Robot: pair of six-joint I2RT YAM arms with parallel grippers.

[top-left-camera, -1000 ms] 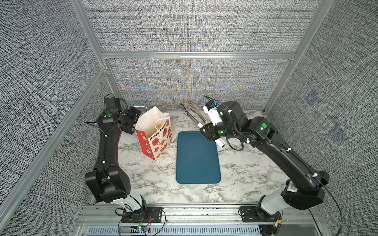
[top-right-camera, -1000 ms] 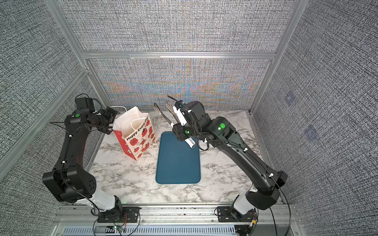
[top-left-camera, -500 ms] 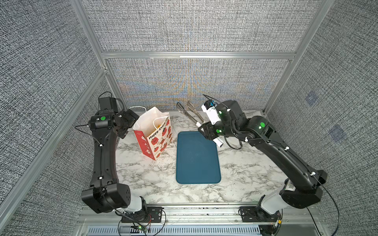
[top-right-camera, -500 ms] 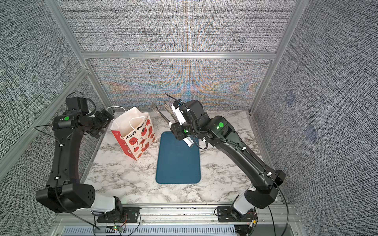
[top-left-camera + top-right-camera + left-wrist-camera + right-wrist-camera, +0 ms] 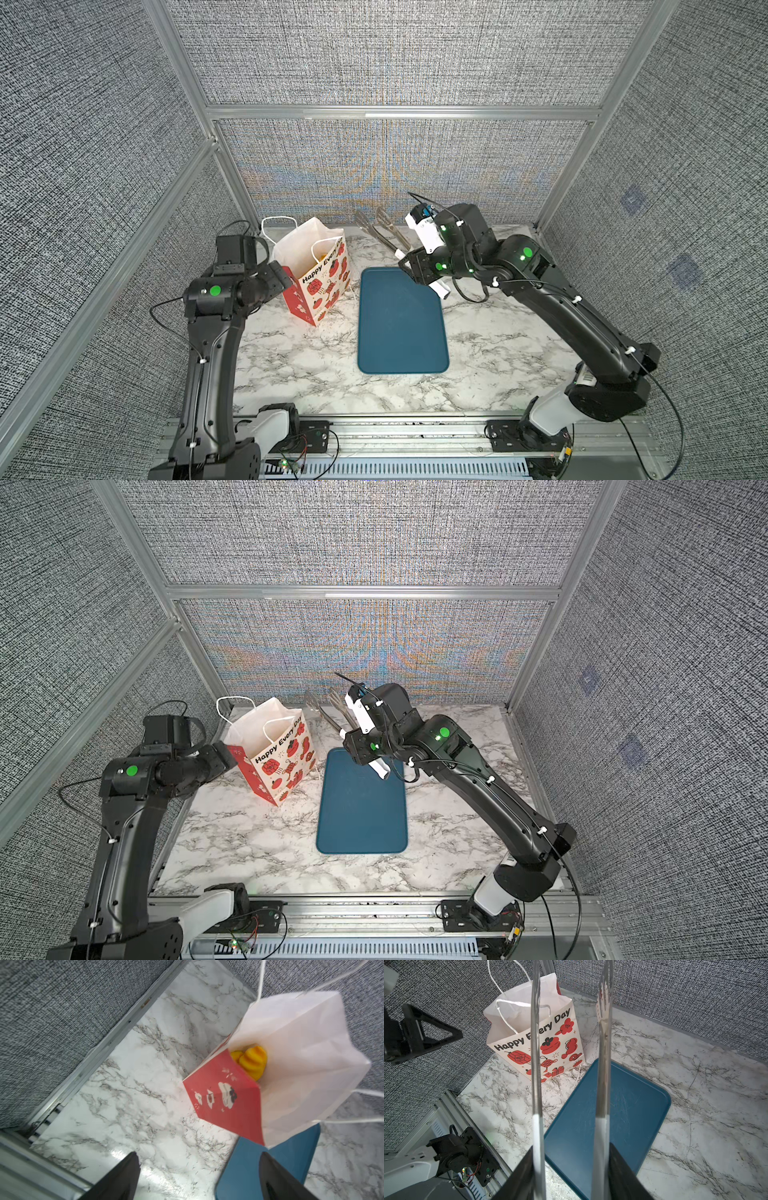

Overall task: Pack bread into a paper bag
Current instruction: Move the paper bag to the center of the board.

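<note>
The paper bag (image 5: 320,282) (image 5: 279,759) stands upright at the back left of the marble table, its mouth open. Golden-orange bread (image 5: 252,1062) lies inside it; a sliver of bread (image 5: 320,252) shows over the rim. My left gripper (image 5: 197,1155) (image 5: 283,276) is open and empty, just off the bag's red side and apart from it. My right gripper (image 5: 571,1152) (image 5: 409,264) is shut on the handles of metal tongs (image 5: 604,1043) (image 5: 332,712). The tongs' tips are spread, hold nothing and point toward the back wall.
A dark blue tray (image 5: 401,328) (image 5: 361,808) (image 5: 623,1109) lies flat in the middle with nothing on it, right of the bag. Grey fabric walls with aluminium frames close in the back and both sides. A metal rail (image 5: 374,432) runs along the front edge.
My left arm has swung and its gripper has come forward from the bag's rim to its red side. The right arm and tongs have hardly moved.
</note>
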